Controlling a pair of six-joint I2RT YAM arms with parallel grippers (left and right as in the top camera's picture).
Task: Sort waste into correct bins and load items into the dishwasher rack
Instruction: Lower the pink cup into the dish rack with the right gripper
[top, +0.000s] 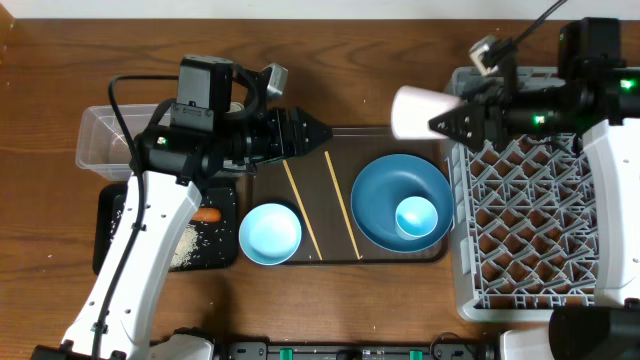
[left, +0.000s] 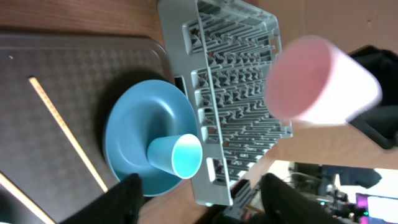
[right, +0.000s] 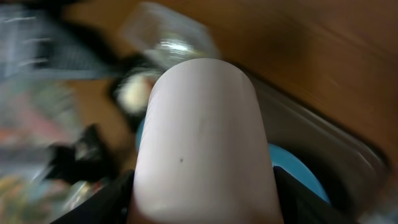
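My right gripper is shut on the small pink cup, held on its side in the air by the top left corner of the grey dishwasher rack. My left gripper stands open and empty over the serving tray's top left. The blue plate carries the light blue cup. A pale blue bowl and two chopsticks lie on the same tray.
The brown serving tray lies in the middle. The clear tub stands at the left. Below it the black tray holds rice grains and an orange food piece. My left arm covers part of both bins.
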